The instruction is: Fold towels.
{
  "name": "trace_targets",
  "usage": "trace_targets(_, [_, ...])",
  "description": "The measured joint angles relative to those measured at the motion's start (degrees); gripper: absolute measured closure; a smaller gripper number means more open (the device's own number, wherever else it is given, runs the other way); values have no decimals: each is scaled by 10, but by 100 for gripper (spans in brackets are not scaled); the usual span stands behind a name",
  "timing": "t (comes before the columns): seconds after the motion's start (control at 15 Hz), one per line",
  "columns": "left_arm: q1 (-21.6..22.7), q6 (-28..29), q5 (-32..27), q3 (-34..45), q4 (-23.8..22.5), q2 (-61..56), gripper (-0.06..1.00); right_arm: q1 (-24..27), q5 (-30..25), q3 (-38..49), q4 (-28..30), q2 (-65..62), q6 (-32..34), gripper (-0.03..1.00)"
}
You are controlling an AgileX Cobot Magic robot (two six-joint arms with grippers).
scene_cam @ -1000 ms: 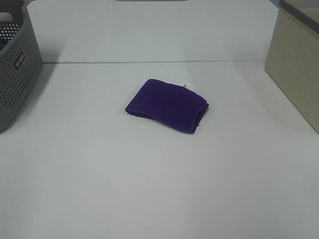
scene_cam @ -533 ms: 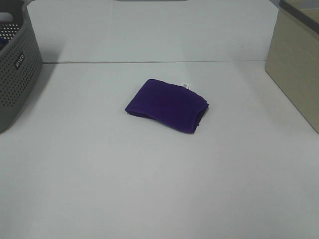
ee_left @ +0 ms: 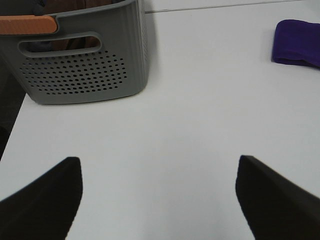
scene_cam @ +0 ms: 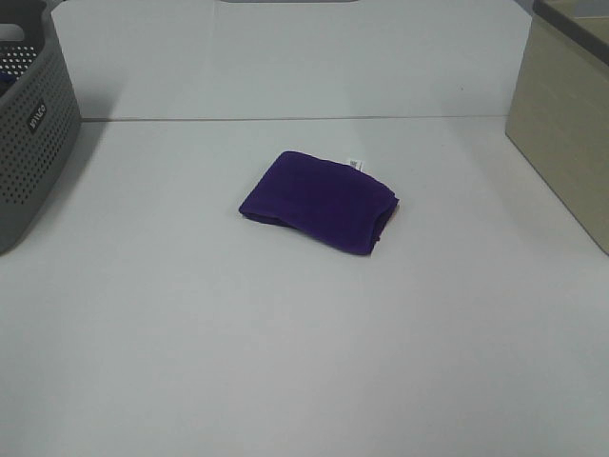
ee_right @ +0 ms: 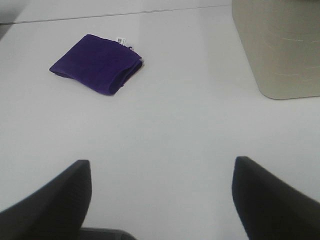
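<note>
Purple towel (scene_cam: 320, 201) lies folded into a compact rectangle just above the centre of the high frame, flat on the white desk (scene_cam: 304, 362), its long axis running from upper left to lower right and its small white tag (scene_cam: 355, 164) at the upper right edge. We judge the folding largely done, since the cloth shows stacked layers along its right edge.

Neither arm shows in the high view. From the left wrist view, the towel (ee_left: 298, 42) sits at the upper right of the frame, well apart from our left gripper (ee_left: 157, 200), with the grey perforated basket (ee_left: 80, 65) at the upper left. From the right wrist view, the towel (ee_right: 97, 63) lies at the upper left, well ahead of our right gripper (ee_right: 160, 200), and the beige box (ee_right: 277, 47) stands at the upper right. We cannot say which arm is nearer.

Both pairs of jaws stand wide apart, holding and touching nothing.
</note>
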State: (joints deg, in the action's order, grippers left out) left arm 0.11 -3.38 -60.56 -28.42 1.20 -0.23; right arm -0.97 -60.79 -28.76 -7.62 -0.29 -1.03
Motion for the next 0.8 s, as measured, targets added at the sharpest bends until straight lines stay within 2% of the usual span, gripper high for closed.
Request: trace_targets(0.8, [0, 1, 0, 0, 0, 0, 17, 0, 0, 0, -1, 0, 0, 20])
